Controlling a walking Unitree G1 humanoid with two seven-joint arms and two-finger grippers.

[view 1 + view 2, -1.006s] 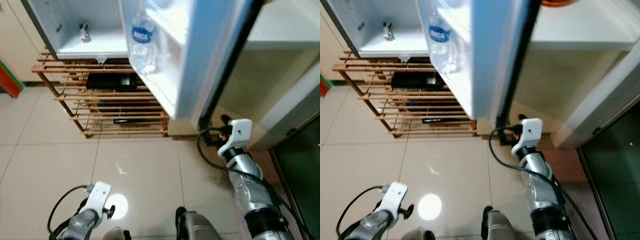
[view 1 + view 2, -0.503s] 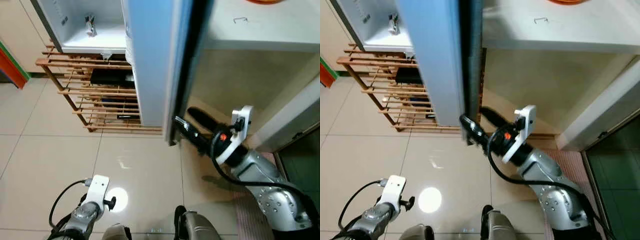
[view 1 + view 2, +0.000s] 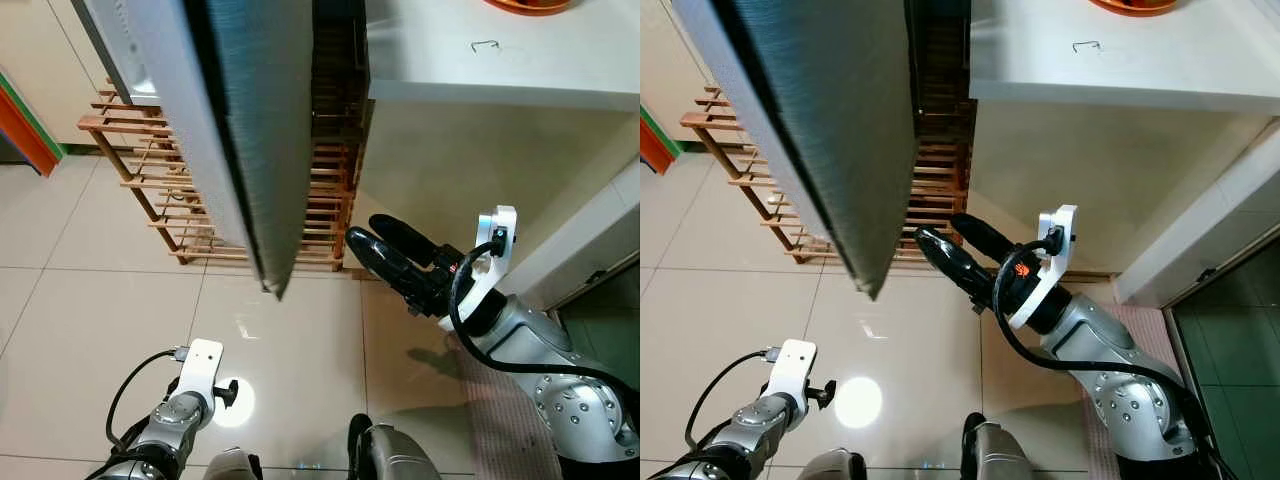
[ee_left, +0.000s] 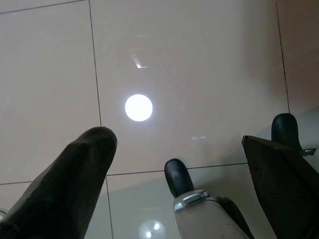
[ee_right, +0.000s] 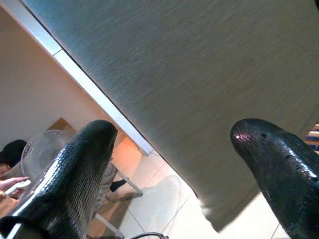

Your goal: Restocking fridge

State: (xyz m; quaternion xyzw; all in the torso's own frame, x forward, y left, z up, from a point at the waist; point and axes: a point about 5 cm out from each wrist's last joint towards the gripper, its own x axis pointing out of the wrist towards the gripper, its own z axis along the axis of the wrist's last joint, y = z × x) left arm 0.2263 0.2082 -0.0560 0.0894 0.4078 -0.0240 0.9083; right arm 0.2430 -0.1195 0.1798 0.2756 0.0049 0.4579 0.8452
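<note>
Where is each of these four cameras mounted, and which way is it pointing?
Left eye, right eye: on the head, looking down at the fridge door, wooden rack, tiled floor; both arms show.
Left wrist: on the low left arm, facing the floor past the left hand.
Right wrist: along the open right hand, facing the door.
Shared: eye and right wrist views show the door.

fridge door swung across far left-centre, wooden rack behind it on the floor, counter at far right, right gripper held near door's lower edge, left gripper hung near left
</note>
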